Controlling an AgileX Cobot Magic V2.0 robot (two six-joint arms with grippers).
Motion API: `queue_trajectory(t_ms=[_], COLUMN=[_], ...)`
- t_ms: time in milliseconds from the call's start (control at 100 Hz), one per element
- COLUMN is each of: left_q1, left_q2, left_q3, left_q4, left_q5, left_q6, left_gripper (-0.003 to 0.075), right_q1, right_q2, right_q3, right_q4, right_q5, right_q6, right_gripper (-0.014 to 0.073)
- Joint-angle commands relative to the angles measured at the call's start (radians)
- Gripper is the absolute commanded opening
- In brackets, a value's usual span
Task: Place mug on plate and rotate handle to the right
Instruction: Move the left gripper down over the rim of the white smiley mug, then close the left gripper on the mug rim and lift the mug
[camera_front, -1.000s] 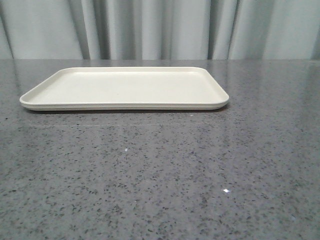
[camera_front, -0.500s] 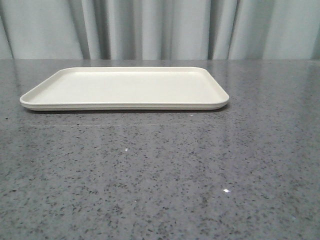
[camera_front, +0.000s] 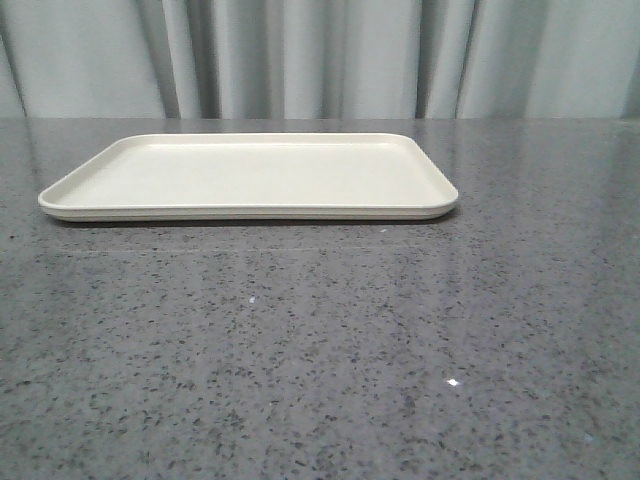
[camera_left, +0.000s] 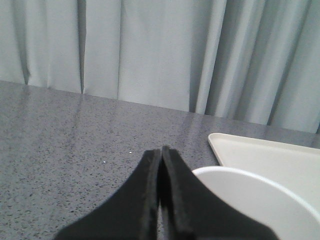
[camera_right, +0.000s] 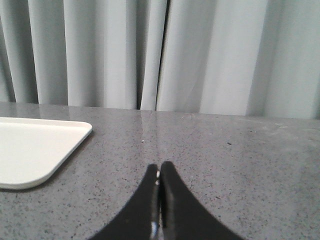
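- While the plate (camera_front: 250, 212) lies bare on the grey speckled table (camera_front: 320, 350) in the front view, we find the mug (camera_left: 260, 200) only in the left wrist view: a white rounded rim just beside the left gripper (camera_left: 161, 152), with a corner of the plate beyond it.
- Our left gripper has its black fingers pressed together with nothing between them; the right gripper (camera_right: 159, 167) is likewise closed and empty, over bare table to the side of the plate.
- We cannot see the handle or the printed face from here, so we cannot tell which way the handle points.
- We judge the mug to be rigid, glazed and moderately heavy: slick under the pads, and likely to chip if knocked or dropped.
- We would open the fingers wide and pinch the wall across the rim, or grip the body low, leaving the loop free for turning.
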Motion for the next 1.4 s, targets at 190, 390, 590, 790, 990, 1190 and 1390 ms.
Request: queue_trajectory(t_ms=[190,390,590,790,990,1190,1390], left_q1=[0.001,0.001,0.001,0.001,0.001,0.001,0.001], left_q2=[0.117,0.347,0.584,0.685,0.694,0.694,0.694], left_q3=[-0.358,-0.653,-0.923,-0.997,-0.997,-0.997,-0.997], left_q4=[-0.068,-0.099,-0.099,-0.108,-0.123,-0.123,-0.146], left_q5=[0.365,0.653,1.039,1.123,1.098,1.087,1.084], left_q6=[-0.008,-0.008,0.002,0.002,0.002,0.005,0.184], left_gripper=[-0.0020,-0.0020,-0.0020,-0.0020,-0.0020,-0.0020,0.0079], right_q1=[0.000,0.000,0.000,0.000,0.000,0.000,0.000], right_q2=[0.092,0.300,0.461,0.539,0.567,0.567,0.567], right_q3=[-0.387,-0.663,-0.868,-0.923,-0.925,-0.925,-0.925], right_q4=[0.014,0.014,0.014,0.014,0.014,0.014,0.016], right_q5=[0.403,0.669,0.843,0.902,0.960,0.952,0.947], right_q6=[0.001,0.001,-0.001,-0.008,-0.008,-0.008,-0.008], right_gripper=[-0.0067,-0.0067,-0.0067,-0.0067,-0.0067,-0.0066,0.0078])
